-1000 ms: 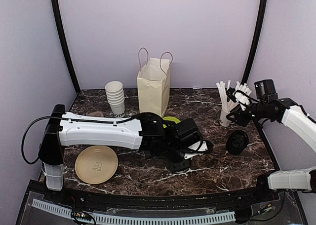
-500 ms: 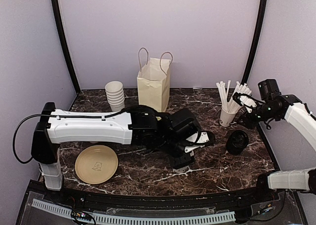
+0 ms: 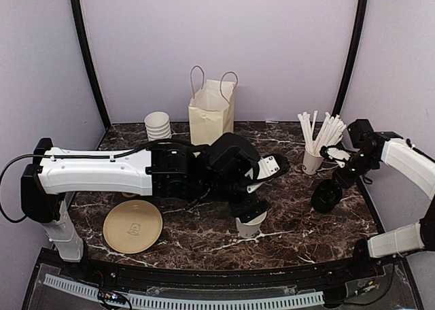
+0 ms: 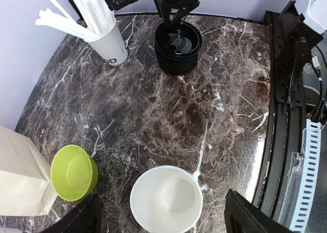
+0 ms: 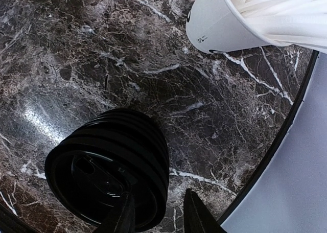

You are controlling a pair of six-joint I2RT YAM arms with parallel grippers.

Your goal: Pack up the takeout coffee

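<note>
White, lidless paper cup (image 4: 166, 198) stands on marble worktop (image 4: 153, 105) below left arm's wide-open fingers (image 4: 250, 217); right arm's parted fingers (image 5: 122, 217) straddle stacked black lids (image 5: 110, 161), and could lift several together.

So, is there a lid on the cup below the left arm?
No: the left wrist view looks into the empty white cup; black lids stand stacked apart.

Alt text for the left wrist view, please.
An empty, lidless white cup stands on the table between the fingers of the open left gripper. Left of it sit a green bowl and paper bag; beyond, the right gripper hovers over stacked black lids.
</note>
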